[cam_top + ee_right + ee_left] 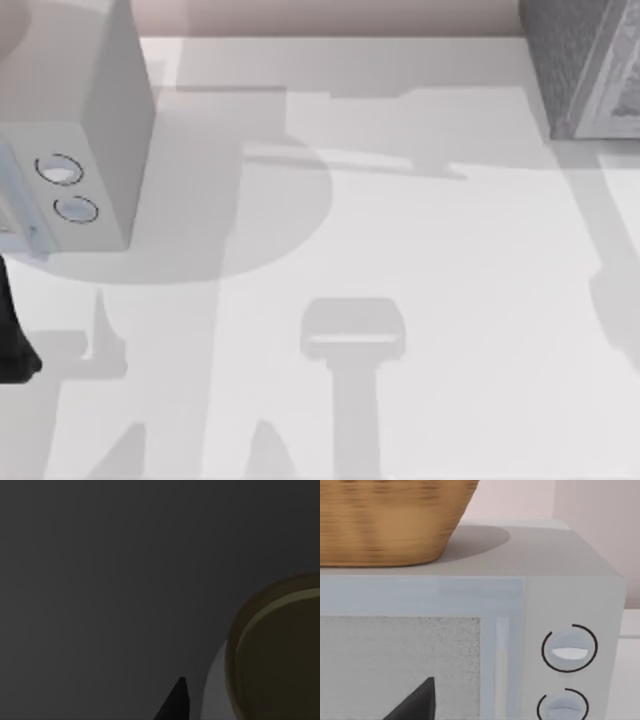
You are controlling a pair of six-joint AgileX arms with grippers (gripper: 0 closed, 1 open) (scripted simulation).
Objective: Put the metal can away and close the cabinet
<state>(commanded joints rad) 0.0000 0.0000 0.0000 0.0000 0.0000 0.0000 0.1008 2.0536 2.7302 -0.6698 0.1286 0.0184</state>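
From above, a pale table (420, 260) carries a smooth grey box with two round dials (90, 130) at the left. A corner of the dark speckled cabinet (585, 60) sits at the far right edge, and a dark piece of the left arm (12, 340) shows at the left edge. The left wrist view faces that dialled box, with a woven basket (390, 520) on top and one dark fingertip (417, 702) low in the picture; whether these fingers are apart or together cannot be told. The right wrist view is dark. The can's round rim shows at its lower right, close beside the right gripper's fingertip. No brand, label or writing is legible.
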